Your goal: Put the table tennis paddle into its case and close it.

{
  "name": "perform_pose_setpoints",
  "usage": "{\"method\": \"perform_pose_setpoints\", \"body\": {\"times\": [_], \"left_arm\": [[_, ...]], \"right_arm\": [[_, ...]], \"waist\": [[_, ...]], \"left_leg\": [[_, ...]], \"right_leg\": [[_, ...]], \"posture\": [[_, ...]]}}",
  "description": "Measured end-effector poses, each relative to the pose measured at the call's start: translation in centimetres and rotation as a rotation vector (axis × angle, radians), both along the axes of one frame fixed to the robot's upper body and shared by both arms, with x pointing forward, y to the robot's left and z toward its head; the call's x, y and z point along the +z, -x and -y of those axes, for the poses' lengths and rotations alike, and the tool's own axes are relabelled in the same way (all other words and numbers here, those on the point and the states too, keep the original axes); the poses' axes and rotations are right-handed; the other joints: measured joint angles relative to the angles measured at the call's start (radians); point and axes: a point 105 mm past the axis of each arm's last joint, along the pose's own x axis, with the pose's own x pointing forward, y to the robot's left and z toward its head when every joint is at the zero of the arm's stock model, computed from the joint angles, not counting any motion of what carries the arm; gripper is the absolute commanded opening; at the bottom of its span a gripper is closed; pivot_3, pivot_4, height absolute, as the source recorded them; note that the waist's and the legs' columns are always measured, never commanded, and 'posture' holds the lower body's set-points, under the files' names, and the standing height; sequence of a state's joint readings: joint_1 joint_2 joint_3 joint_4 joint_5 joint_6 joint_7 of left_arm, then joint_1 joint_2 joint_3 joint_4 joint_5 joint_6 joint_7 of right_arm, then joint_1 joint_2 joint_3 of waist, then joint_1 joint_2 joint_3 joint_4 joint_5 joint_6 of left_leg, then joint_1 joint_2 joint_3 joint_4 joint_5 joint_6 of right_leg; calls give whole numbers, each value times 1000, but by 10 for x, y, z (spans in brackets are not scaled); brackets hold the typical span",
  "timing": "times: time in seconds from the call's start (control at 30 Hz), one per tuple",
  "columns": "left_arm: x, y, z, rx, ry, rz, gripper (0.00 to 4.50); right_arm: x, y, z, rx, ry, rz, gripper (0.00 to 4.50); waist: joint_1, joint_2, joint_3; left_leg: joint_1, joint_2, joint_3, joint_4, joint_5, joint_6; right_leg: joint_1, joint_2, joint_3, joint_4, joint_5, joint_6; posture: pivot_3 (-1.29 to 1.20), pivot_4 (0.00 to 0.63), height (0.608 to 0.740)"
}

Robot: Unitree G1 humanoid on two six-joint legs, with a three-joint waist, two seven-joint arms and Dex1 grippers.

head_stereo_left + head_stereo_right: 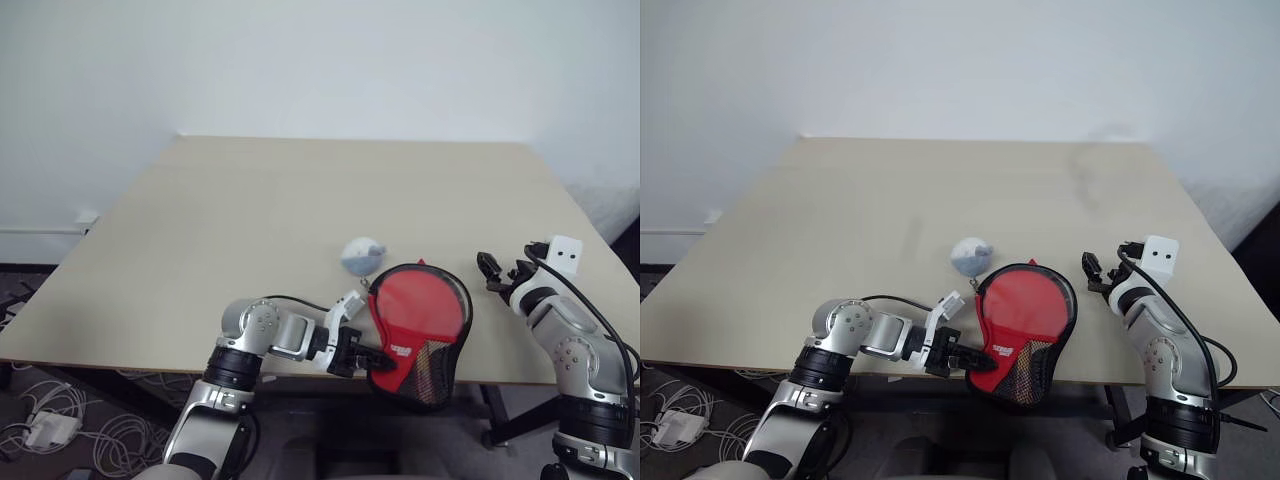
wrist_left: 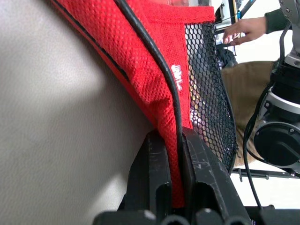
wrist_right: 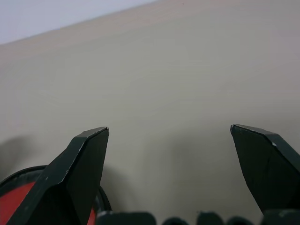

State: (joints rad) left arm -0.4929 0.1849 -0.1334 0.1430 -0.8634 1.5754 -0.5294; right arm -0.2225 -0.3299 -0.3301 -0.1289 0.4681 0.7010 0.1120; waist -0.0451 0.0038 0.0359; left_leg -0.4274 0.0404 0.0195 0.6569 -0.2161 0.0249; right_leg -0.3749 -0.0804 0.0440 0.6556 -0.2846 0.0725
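While the case [image 1: 418, 335] hangs partly over the near edge of the table [image 1: 300, 200], its round end rests on the tabletop and its narrow mesh end juts out past the edge. Through its clear side the head views show the red face of the paddle [image 1: 415, 305] inside. The left gripper [image 1: 366, 357] is clamped on the case's red panel at that overhanging end, just off the table edge. Its wrist view gives the grip close up: both black fingers [image 2: 152, 173] pinch the red fabric and the black edging cord between them, with black netting beside the panel and small white lettering on the red. That view also looks past the case to a person's hand [image 2: 243, 29] and a tan trouser leg.

Just beyond the case's round end lies a small grey-white lump [image 1: 361, 255], joined to it by a metal clip. The right gripper [image 1: 505, 272] hovers over the table to the right of the case, jaws wide and holding nothing. Its wrist view shows bare tabletop between the two spread fingers [image 3: 75, 178], with a sliver of the case's black rim and red at one lower corner.
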Motion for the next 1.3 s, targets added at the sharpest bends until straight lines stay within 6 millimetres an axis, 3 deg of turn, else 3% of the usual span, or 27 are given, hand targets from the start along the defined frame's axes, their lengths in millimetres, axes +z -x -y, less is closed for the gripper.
{"method": "perform_pose_setpoints", "body": {"times": [0.17, 0.2, 0.27, 0.37, 0.43, 0.77, 0.9, 1.0, 1.1, 1.3], "left_arm": [[1, -1, -3, 18, -3, -1, 21], [0, -2, -4, 27, -1, -14, 598], [-3, -4, -6, 43, -9, -44, 1098], [-4, -5, -7, 60, 3, -82, 1098], [-3, -6, -6, 66, 7, -84, 1415], [11, -8, -7, 56, 98, -91, 4476], [15, -11, -29, 29, 32, -14, 4476], [22, -9, -54, -39, -39, 177, 4476], [30, -21, -72, -41, -51, 349, 4476], [60, -48, -64, -80, 98, 786, 4476]], "right_arm": [[0, -1, -2, 9, 3, 0, 4500], [0, -2, -3, 13, 3, -2, 4500], [0, -3, -4, 17, 3, -1, 4500], [0, -4, -6, 25, 7, -3, 4500], [1, -5, -7, 33, 6, -1, 4500], [2, -6, -8, 35, 13, 3, 4500], [3, -6, -7, 35, 11, 6, 4500], [5, -6, -5, 37, 11, 13, 4500], [7, -7, -3, 38, 12, 20, 4500], [12, -9, -8, 66, 11, 42, 4500]], "waist": [[-3, 0, 0], [-3, 0, 0], [-3, 0, 0], [-3, 0, 0], [-3, 0, 0], [-3, 0, 0], [-11, 0, 0], [-12, 0, 0], [-5, 0, 0], [1, 0, 1]], "left_leg": [[0, 0, 0, 0, 0, 0], [0, 0, 0, 0, 0, 0], [0, 0, 0, 0, 0, 0], [0, 0, 0, 0, 0, 0], [0, 0, 0, 0, 0, 0], [1, 0, 0, 2, 0, 0], [2, 2, -2, 0, 0, -1], [2, 3, -1, -6, 4, -6], [2, 3, 0, -8, 5, -8], [-1, 3, 1, -7, 5, -7]], "right_leg": [[0, 0, 0, 0, 0, 0], [0, 0, 0, 0, 0, 0], [0, 1, 0, 1, 0, 0], [0, 0, 0, 1, 0, 0], [0, 0, 0, 1, 0, 0], [0, 1, 0, 1, 0, 0], [-1, 5, 3, 1, 1, -2], [-5, 7, 5, 1, 2, -4], [-6, 7, 5, 1, 2, -5], [-7, 6, 6, -1, 2, -5]], "posture": [[0, 0, 740], [0, 0, 740], [0, 0, 740], [0, 0, 740], [0, 0, 740], [0, 0, 740], [0, 0, 740], [0, 0, 740], [0, 0, 740], [0, 0, 740]]}}
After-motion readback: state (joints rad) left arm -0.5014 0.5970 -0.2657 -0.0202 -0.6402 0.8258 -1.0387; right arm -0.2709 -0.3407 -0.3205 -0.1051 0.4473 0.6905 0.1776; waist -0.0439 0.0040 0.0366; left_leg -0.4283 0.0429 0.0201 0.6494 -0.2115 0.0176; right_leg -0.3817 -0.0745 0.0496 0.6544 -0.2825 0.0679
